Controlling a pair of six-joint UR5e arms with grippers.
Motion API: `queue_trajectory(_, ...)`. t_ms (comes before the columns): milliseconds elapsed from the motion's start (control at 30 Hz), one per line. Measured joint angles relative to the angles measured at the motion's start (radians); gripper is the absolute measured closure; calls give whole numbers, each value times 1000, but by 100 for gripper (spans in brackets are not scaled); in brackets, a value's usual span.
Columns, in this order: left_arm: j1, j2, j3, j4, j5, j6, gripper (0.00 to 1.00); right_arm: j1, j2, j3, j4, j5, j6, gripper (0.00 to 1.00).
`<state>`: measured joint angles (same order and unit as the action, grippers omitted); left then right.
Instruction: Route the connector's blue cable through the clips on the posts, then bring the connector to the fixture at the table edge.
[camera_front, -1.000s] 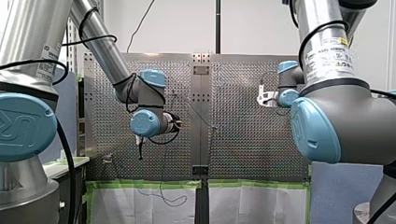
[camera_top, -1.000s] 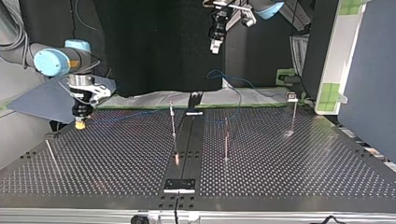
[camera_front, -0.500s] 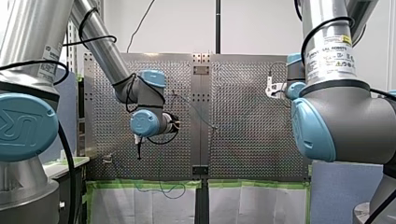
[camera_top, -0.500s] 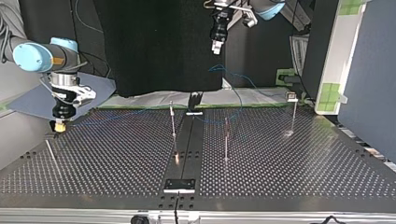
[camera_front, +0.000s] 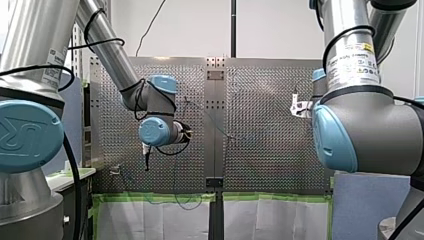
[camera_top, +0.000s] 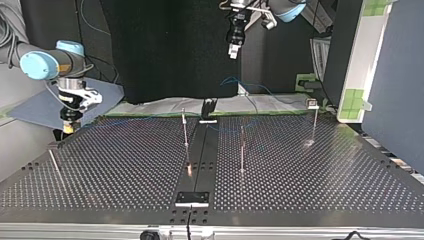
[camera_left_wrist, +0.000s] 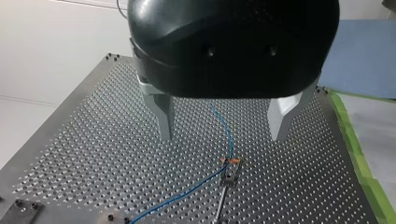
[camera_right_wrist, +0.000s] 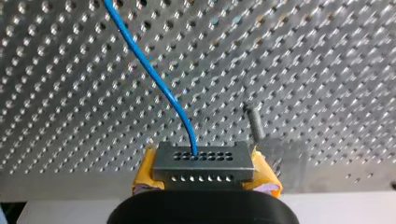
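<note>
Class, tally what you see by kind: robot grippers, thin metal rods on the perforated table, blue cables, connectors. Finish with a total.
grippers: 2, my left gripper and my right gripper
thin metal rods: 4
blue cable: 1
connector: 1
Total: 8

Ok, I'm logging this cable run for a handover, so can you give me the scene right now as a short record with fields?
Left hand: open, empty, above the table
Right hand: shut on the connector, yellow pads on either side
Cable: blue, leaves the connector and runs ahead over the table
Post: below the left hand; cable meets its clip, seated or not I cannot tell
</note>
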<state>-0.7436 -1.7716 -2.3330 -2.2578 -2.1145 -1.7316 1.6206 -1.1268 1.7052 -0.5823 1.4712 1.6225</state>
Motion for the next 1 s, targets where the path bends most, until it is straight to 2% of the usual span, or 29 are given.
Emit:
queue_trajectory(267,7,0,0,0,0,0,0,-41,-1,0,14,-1,16,100)
queue_trajectory(500,17,0,0,-8,-1,1,0,-77,-41,-1,36,-12,20,100)
queue_trajectory(700,22,0,0,-7,-1,4,0,-98,-73,-6,22,-53,24,100)
queue_trajectory(1000,35,0,0,-7,0,7,0,-113,-77,-36,51,-123,0,100)
